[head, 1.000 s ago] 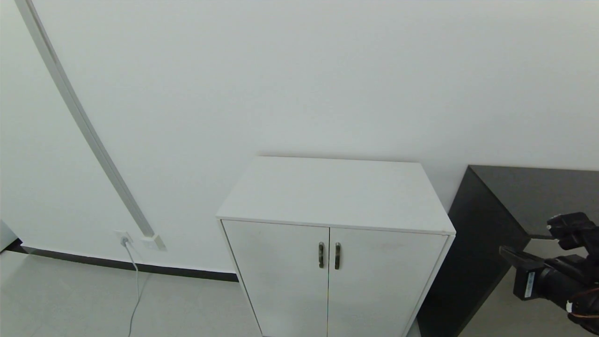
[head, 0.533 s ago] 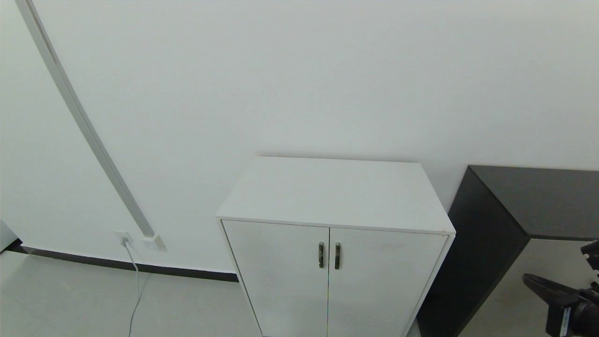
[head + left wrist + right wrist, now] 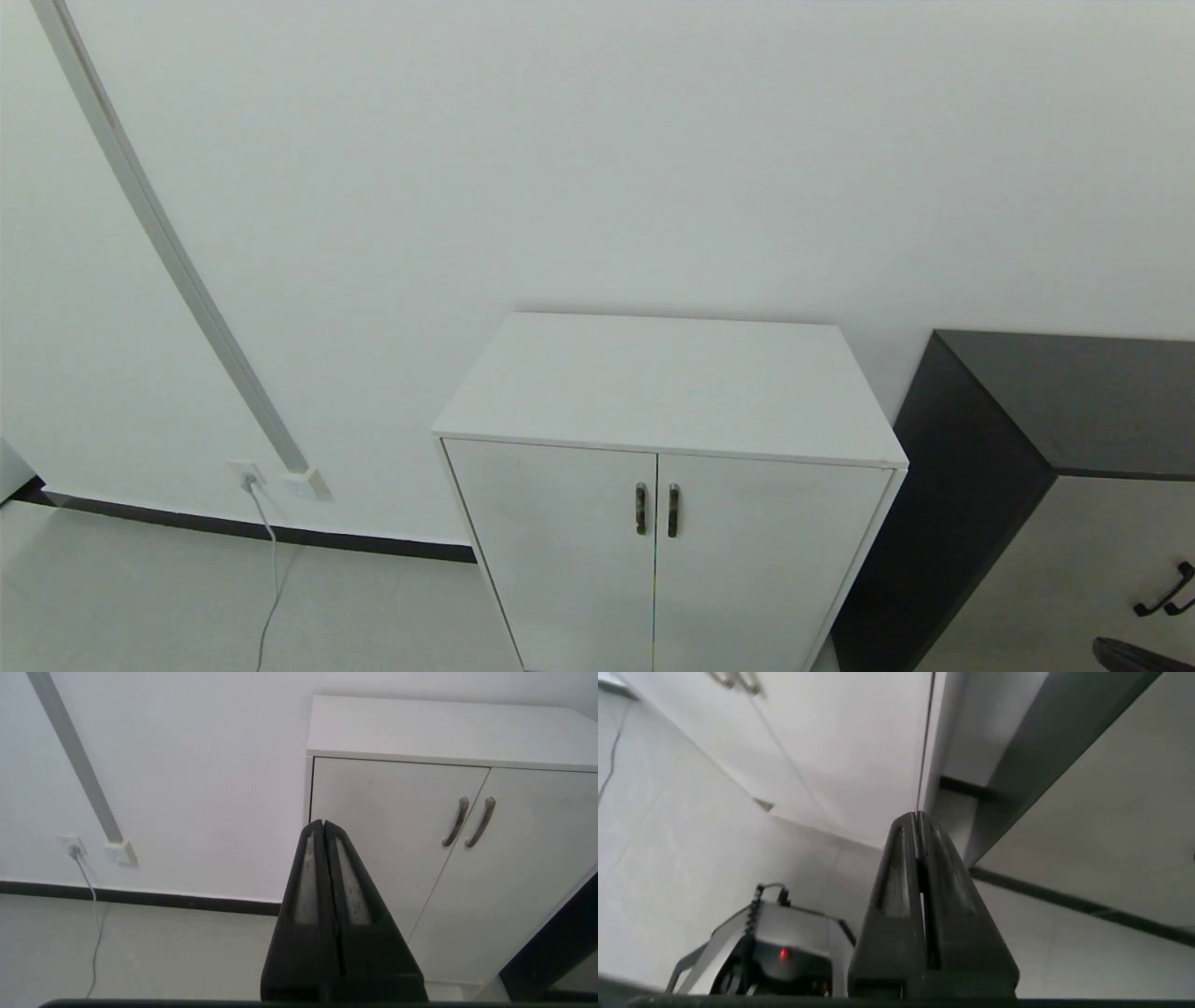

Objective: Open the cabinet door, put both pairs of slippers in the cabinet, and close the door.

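- Currently, left gripper point(image 3: 323, 826): fingers pressed together, nothing between them, clear of the cabinet point(image 3: 667, 383).
- Right gripper point(image 3: 918, 819): fingers pressed together, gripping nothing.
- Cabinet: lower centre of the head view, both doors closed, handles point(image 3: 655, 509) side by side.
- Dark shape point(image 3: 1144, 655), lower right corner: possibly the right arm.

Smooth matt white cabinet point(image 3: 653, 378), dull dark metal handles point(image 3: 641, 509), matt black cabinet with grey doors, smooth pale floor point(image 3: 140, 597)

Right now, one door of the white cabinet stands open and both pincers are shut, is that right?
Not quite. Both doors of the white cabinet are closed, with their handles side by side, as the head view shows. The left pincer and the right pincer are indeed shut.
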You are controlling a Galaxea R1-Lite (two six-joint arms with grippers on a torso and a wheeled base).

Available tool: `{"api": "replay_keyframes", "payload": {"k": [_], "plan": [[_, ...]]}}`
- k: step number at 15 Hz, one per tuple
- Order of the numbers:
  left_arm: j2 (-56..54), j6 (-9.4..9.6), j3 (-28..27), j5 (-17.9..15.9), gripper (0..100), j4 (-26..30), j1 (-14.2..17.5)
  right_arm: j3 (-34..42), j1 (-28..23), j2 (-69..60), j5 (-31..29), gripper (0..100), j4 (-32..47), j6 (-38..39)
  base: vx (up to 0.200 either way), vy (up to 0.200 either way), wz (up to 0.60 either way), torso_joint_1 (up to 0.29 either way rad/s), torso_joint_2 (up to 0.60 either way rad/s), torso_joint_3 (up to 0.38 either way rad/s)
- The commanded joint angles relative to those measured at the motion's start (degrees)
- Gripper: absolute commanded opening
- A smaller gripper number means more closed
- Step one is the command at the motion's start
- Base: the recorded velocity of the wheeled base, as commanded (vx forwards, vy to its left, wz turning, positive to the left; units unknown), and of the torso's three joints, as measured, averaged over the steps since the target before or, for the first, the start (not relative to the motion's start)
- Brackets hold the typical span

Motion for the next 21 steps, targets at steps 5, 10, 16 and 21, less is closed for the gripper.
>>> {"api": "replay_keyframes", "payload": {"k": [5, 10, 16, 21], "plan": [[0.1, -0.12, 0.0, 0.0, 0, 0.0, 0.0, 2.1, 0.1, -10.8, 1.0, 0, 11.0, 0.1, 0.000, 0.000, 0.00, 0.000, 0.00, 0.000], [0.1, -0.12, 0.0, 0.0, 0, 0.0, 0.0, 2.1, 0.3, -15.4, 1.9, 0, 18.7, 0.2, 0.000, 0.000, 0.00, 0.000, 0.00, 0.000], [0.1, -0.12, 0.0, 0.0, 0, 0.0, 0.0, 2.1, 0.3, -17.6, 2.0, 0, 20.8, 0.4, 0.000, 0.000, 0.00, 0.000, 0.00, 0.000], [0.1, -0.12, 0.0, 0.0, 0, 0.0, 0.0, 2.0, 0.4, -21.2, 0.5, 0, 21.5, 0.3, 0.000, 0.000, 0.00, 0.000, 0.00, 0.000]]}}
